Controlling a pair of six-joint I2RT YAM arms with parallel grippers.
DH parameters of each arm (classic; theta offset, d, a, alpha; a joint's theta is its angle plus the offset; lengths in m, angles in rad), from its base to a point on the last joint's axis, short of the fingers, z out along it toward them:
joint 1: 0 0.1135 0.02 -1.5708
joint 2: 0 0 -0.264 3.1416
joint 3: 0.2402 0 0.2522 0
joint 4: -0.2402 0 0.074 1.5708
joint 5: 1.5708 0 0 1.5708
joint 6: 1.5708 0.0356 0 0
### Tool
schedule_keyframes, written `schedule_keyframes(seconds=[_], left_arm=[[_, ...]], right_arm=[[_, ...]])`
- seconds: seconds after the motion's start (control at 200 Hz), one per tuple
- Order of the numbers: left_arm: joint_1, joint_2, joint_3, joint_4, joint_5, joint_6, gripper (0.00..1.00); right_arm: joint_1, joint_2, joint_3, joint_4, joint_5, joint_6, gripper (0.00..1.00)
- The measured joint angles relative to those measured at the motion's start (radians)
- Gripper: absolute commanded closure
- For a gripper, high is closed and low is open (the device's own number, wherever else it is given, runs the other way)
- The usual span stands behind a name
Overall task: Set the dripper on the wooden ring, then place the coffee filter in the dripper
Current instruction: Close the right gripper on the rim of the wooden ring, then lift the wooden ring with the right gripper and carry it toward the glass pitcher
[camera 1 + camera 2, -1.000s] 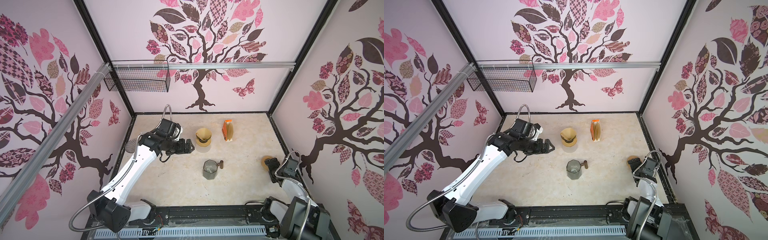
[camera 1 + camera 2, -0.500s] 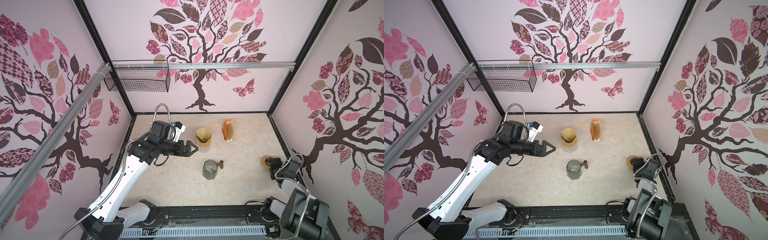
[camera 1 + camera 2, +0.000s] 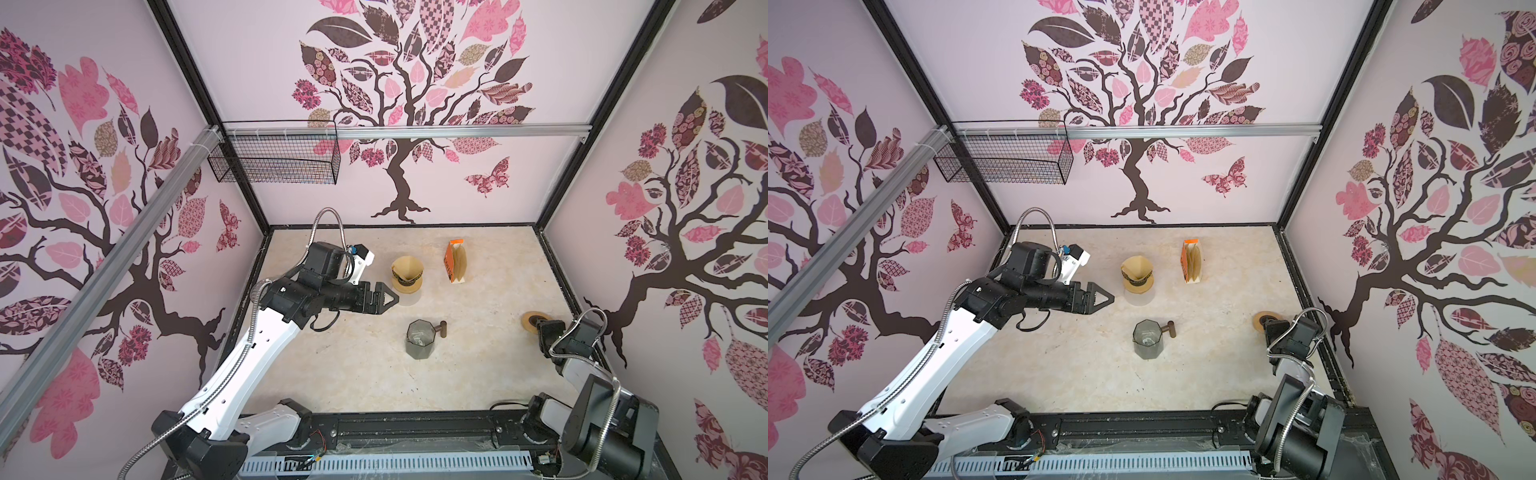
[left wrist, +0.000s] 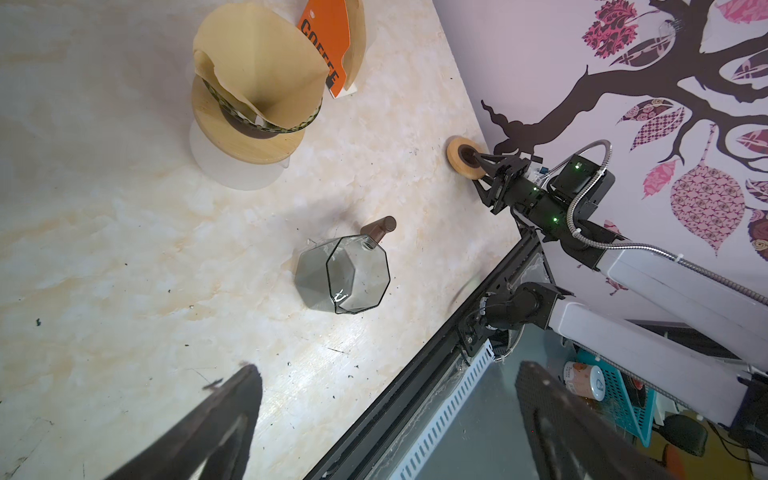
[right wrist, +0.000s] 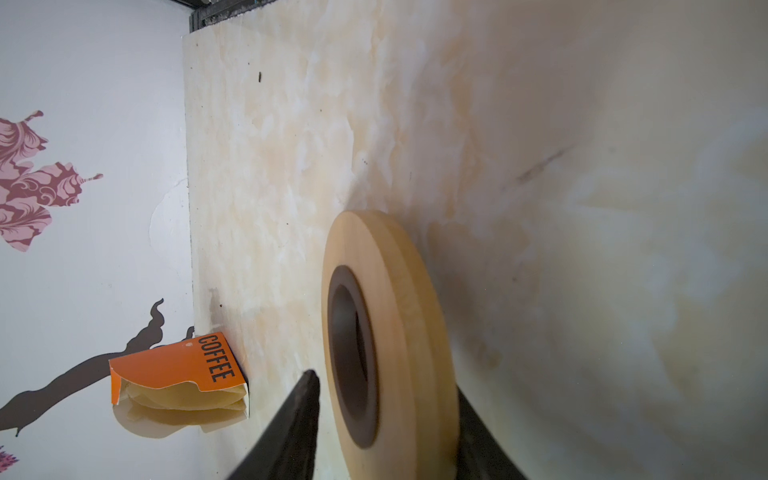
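Left gripper rose, spread empty; right gripper narrowed astride the round wooden ring, grip unclear. Tan paper filter sat in the wood-collared dripper; closing on the ring still remained.

Walls: pale pink, printed with brown trees, patterned leaves, butterflies.
Floor: cream marbled tabletop.
Fixtures: black wire basket hanging from aluminium rail.
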Motion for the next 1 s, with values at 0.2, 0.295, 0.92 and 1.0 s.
schedule_keyframes(seconds=[0.2, 0.295, 0.92, 1.0], left_arm=[[-0.002, 0.002, 0.000, 0.000, 0.000, 0.005, 0.02], [-0.002, 0.002, 0.000, 0.000, -0.001, 0.006, 0.02], [-0.003, 0.010, 0.000, 0.000, -0.014, 0.005, 0.02], [-0.003, 0.011, 0.000, -0.001, -0.017, 0.003, 0.02]], right_arm=[[0.000, 0.031, 0.000, 0.012, 0.004, 0.000, 0.73], [0.000, 0.041, 0.000, 0.022, 0.003, -0.001, 0.77], [0.000, 0.045, 0.116, -0.052, -0.037, -0.077, 0.98], [0.000, 0.044, 0.155, -0.091, -0.062, -0.086, 0.99]])
